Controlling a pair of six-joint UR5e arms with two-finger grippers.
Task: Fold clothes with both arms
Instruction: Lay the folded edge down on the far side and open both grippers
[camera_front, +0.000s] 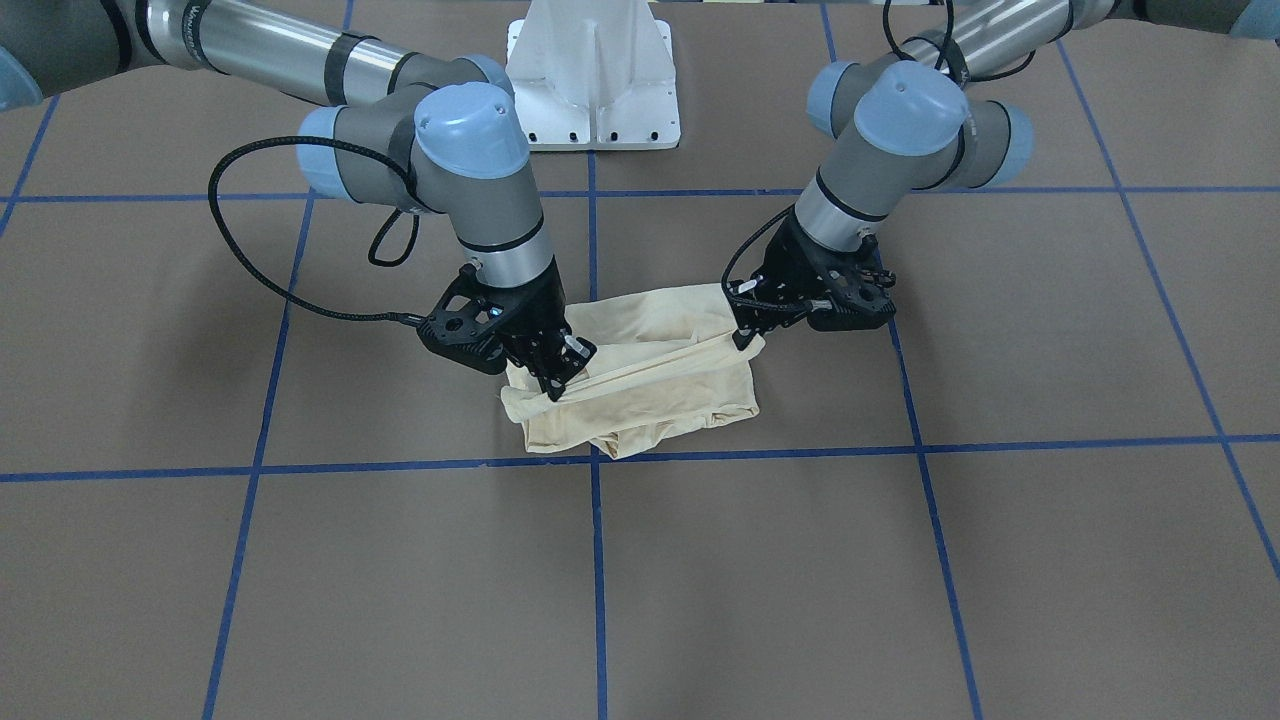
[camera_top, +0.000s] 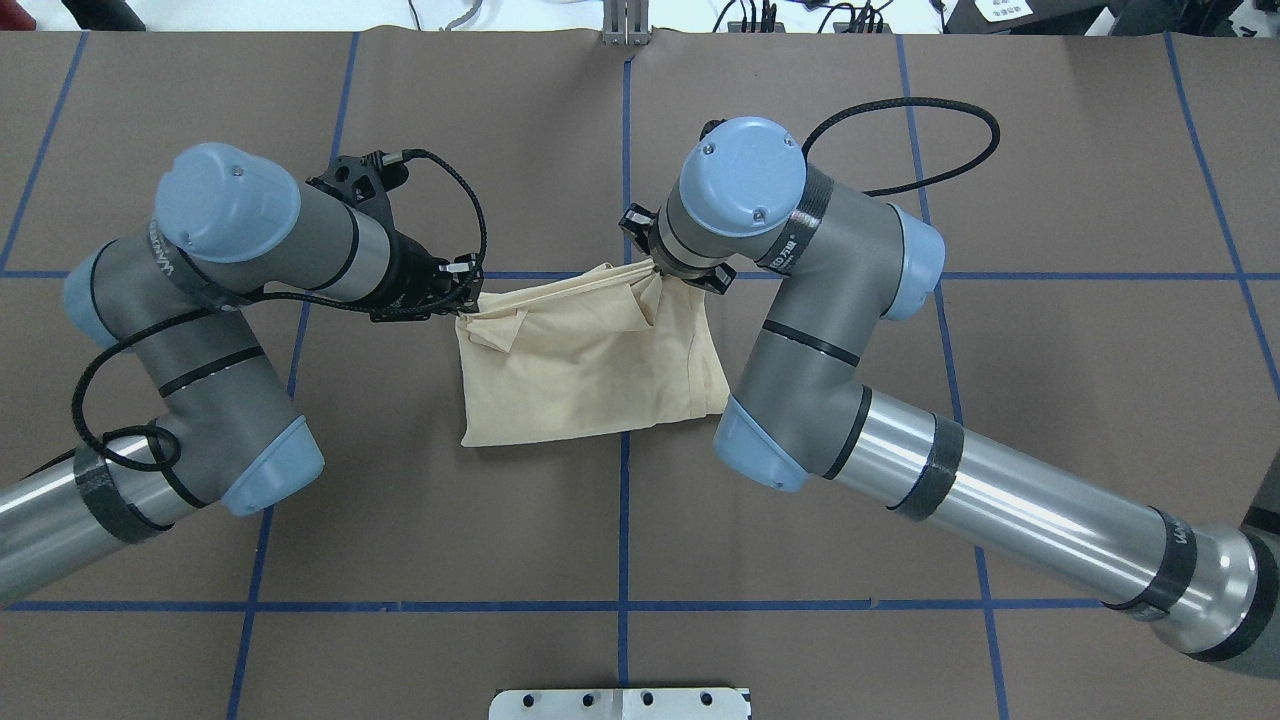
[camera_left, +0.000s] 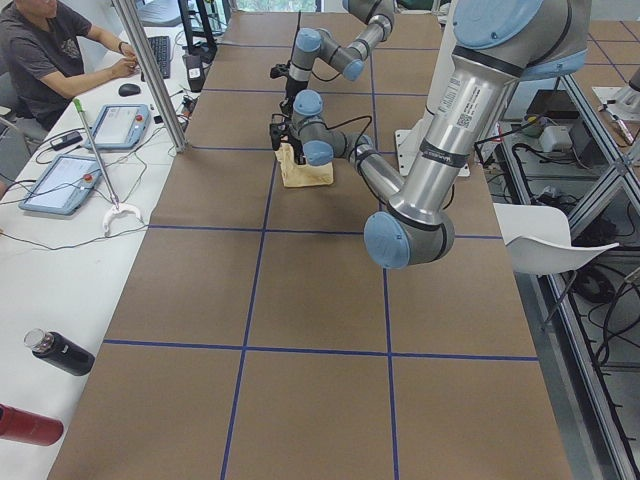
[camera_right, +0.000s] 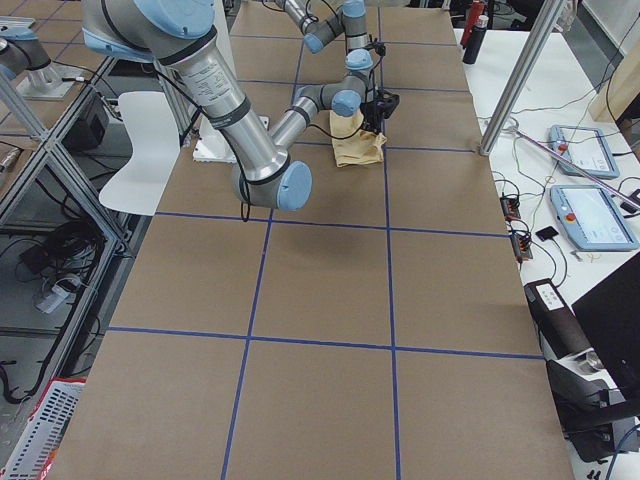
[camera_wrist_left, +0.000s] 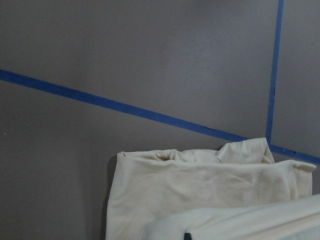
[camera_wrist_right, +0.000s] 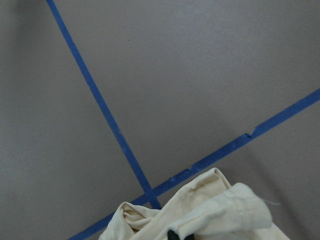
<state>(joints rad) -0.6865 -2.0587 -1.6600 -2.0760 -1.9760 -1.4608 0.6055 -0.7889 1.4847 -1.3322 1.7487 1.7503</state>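
T-shirt (camera_front: 640, 400): roughly folded cream rectangle on brown table (camera_front: 300, 560), between both grippers.
Left gripper (camera_front: 746, 338): clamped on one T-shirt corner.
Right gripper (camera_front: 556, 384): clamped on the opposite corner.

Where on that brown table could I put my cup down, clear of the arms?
Best: the bare table beyond the blue tape line that runs along the edge of the T-shirt, away from the robot. Crowded: the middle, where the left gripper and right gripper both pinch it, near the white pedestal.
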